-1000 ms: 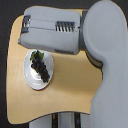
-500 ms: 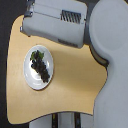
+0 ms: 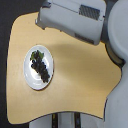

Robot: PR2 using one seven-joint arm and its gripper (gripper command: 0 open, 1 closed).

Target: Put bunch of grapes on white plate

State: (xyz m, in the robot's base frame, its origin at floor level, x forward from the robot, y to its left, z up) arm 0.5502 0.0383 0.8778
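The bunch of grapes (image 3: pixel 40 65) is seen lying on the white plate (image 3: pixel 29 75), green end uppermost. The plate rests on the wooden table (image 3: pixel 75 80). The grey arm (image 3: pixel 75 20) is stretched across the top edge; its gripper's state cannot be told.

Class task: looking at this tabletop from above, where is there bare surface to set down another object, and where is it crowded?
Bare wood table runs from the white plate toward the exterior view's right edge, plus a strip below the plate. Crowded: the plate, holding the bunch of grapes, and the top, overhung by the robot arm.
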